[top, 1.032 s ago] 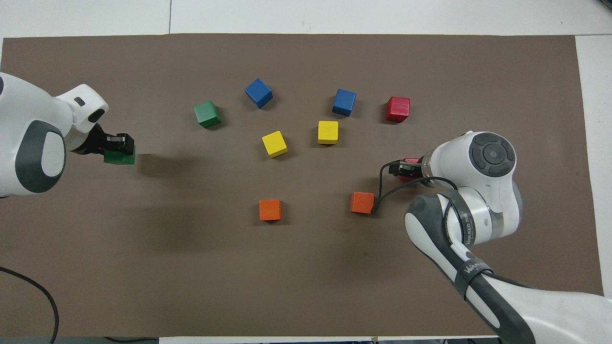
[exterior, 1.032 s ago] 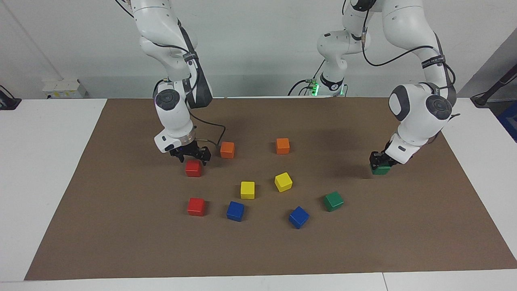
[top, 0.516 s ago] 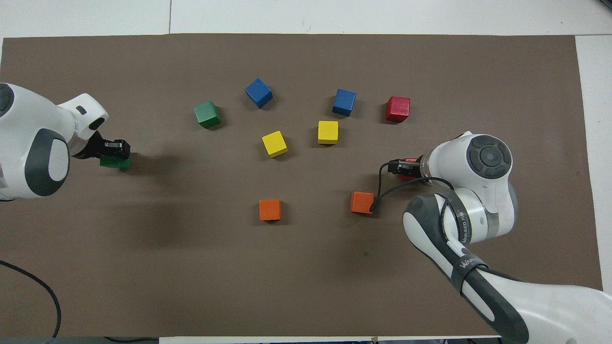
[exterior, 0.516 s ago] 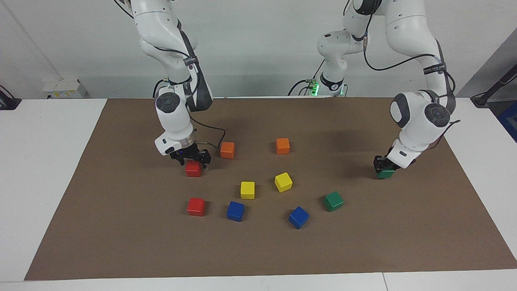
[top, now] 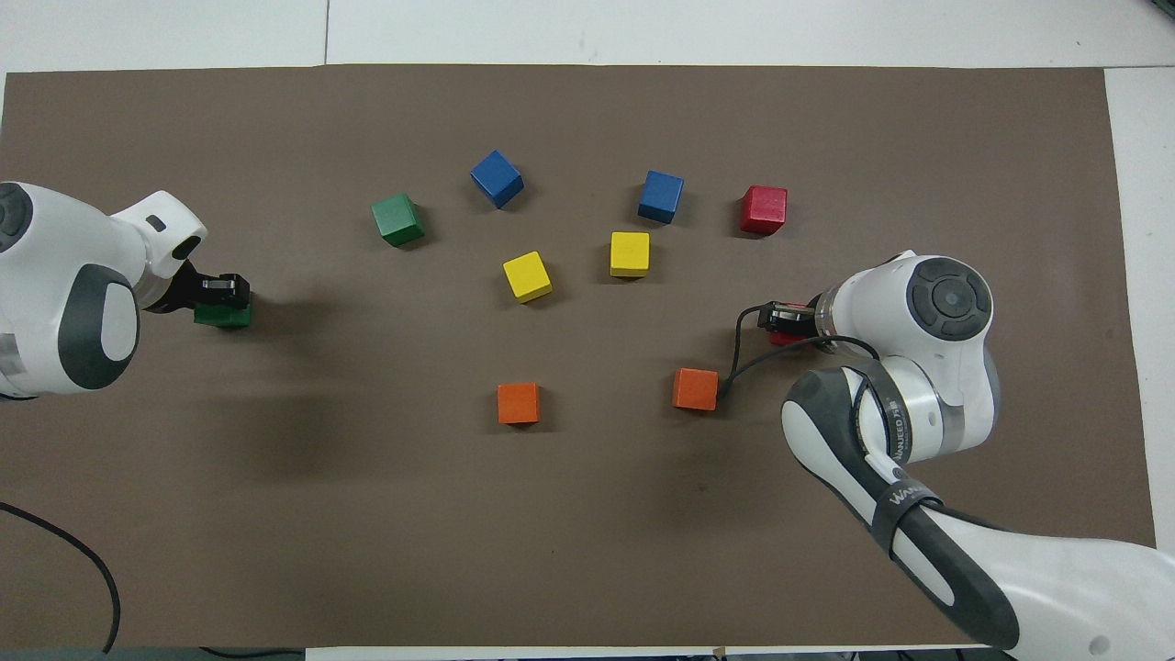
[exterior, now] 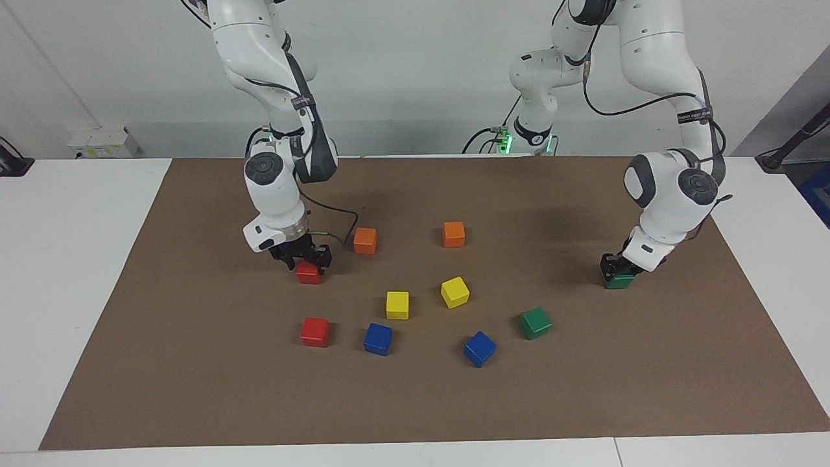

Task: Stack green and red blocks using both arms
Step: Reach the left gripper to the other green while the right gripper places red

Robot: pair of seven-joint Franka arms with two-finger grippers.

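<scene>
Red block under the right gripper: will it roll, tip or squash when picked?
The red block under the right gripper is a flat-faced cube, so it probably sits stable and won't roll. Its crisp edges suggest it is rigid. The matte faces should give fair grip.

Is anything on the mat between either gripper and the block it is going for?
Nothing visible. The left gripper is down on one green block, the right gripper on one red block. The nearest orange block stands apart beside it.
</scene>
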